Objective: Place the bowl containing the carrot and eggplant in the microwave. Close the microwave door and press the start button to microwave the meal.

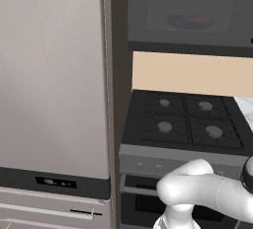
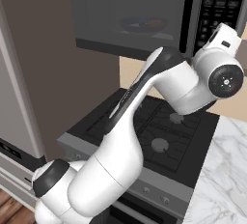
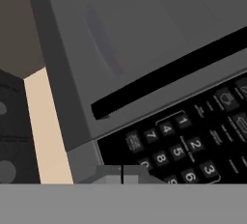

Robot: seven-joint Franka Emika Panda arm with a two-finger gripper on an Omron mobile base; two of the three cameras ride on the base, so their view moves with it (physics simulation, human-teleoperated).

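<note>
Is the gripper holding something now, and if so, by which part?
Nothing is held. The gripper has its jaws shut on nothing, close to the black keypad of the dark grey microwave.

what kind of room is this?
A home kitchen, rendered. A gas stove with four burners sits under a microwave with a number keypad, a tall fridge stands beside them, and a marble counter runs alongside the stove.

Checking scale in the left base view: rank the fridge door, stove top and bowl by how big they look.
1. fridge door, largest.
2. stove top.
3. bowl, smallest, seen dimly behind the microwave door; it sits farther off, so true size is unsure.
</note>
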